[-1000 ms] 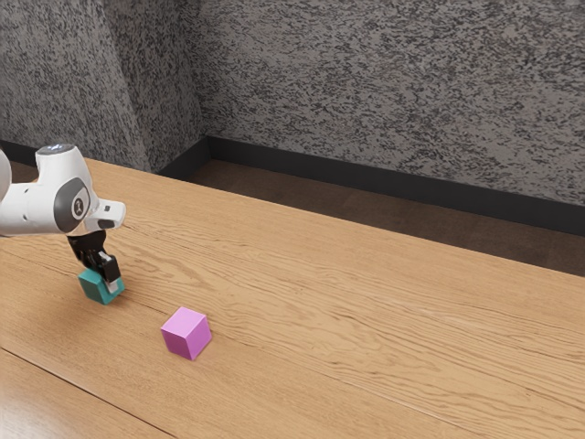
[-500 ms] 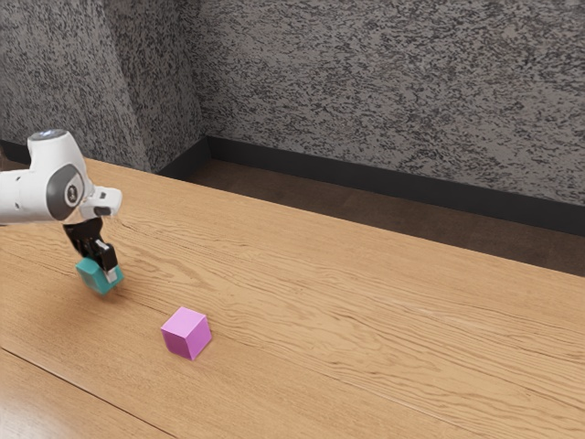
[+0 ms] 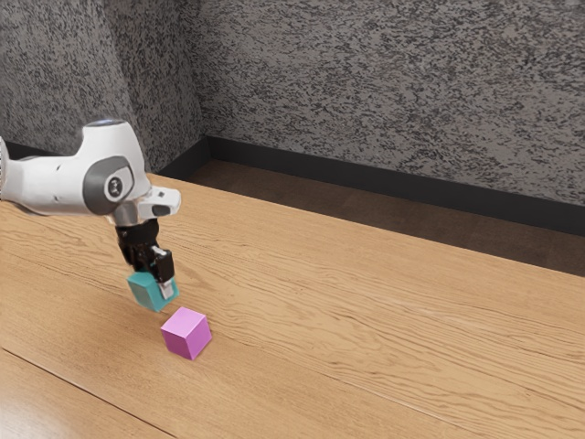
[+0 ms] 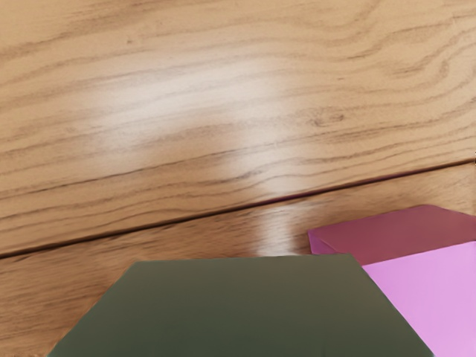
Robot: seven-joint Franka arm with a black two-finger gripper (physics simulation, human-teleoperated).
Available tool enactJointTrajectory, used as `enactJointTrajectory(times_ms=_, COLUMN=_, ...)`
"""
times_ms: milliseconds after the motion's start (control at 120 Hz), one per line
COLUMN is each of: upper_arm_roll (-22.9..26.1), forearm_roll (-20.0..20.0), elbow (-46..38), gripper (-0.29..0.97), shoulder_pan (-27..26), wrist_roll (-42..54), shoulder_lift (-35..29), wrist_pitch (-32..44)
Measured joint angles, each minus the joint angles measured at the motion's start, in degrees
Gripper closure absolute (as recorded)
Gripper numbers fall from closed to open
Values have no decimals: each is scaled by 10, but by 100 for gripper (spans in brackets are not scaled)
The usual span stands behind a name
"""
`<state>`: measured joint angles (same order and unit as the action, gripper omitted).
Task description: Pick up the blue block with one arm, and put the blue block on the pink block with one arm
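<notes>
The teal-blue block (image 3: 146,291) hangs tilted above the wooden table (image 3: 366,302), with my black gripper (image 3: 155,285) shut on it. The pink block (image 3: 186,332) sits on the table just below and toward the exterior view's right of the held block, apart from it. In the wrist view the held block (image 4: 238,309) shows as a dark shape under the hand, and the pink block (image 4: 416,282) lies beside it.
A seam between table boards (image 4: 223,212) runs past the blocks. Beyond the table's far edge lies a brown floor (image 3: 411,215) with a dark baseboard and a speckled grey wall (image 3: 384,82).
My arm has lifted the blue block off the table and carried it toward the exterior view's right, from well left of the pink block to just above and beside it.
</notes>
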<state>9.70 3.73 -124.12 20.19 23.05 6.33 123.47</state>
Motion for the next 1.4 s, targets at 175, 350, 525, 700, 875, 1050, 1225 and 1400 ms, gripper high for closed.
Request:
enactJointTrajectory(times_ms=175, upper_arm_roll=22, forearm_roll=-2, elbow=7, gripper=30, shoulder_pan=-1, wrist_roll=-57, shoulder_lift=15, wrist_pitch=-6)
enactJointTrajectory(times_ms=350, upper_arm_roll=30, forearm_roll=-10, elbow=22, gripper=31, shoulder_pan=0, wrist_roll=-103, shoulder_lift=37, wrist_pitch=-11)
enactJointTrajectory(times_ms=525, upper_arm_roll=37, forearm_roll=-24, elbow=29, gripper=33, shoulder_pan=0, wrist_roll=-140, shoulder_lift=36, wrist_pitch=-17)
enactJointTrajectory(times_ms=700, upper_arm_roll=48, forearm_roll=-38, elbow=26, gripper=32, shoulder_pan=1, wrist_roll=-167, shoulder_lift=20, wrist_pitch=-23)
enactJointTrajectory(times_ms=875, upper_arm_roll=58, forearm_roll=-47, elbow=6, gripper=32, shoulder_pan=0, wrist_roll=-189, shoulder_lift=5, wrist_pitch=-25)
enactJointTrajectory(times_ms=1050, upper_arm_roll=73, forearm_roll=-52, elbow=-4, gripper=32, shoulder_pan=1, wrist_roll=-206, shoulder_lift=-4, wrist_pitch=-24)
enactJointTrajectory(times_ms=1225, upper_arm_roll=83, forearm_roll=-53, elbow=-10, gripper=33, shoulder_pan=-1, wrist_roll=-220, shoulder_lift=-7, wrist_pitch=-23)
enactJointTrajectory(times_ms=1400, upper_arm_roll=85, forearm_roll=-57, elbow=-25, gripper=33, shoulder_pan=1, wrist_roll=-230, shoulder_lift=-14, wrist_pitch=-21)
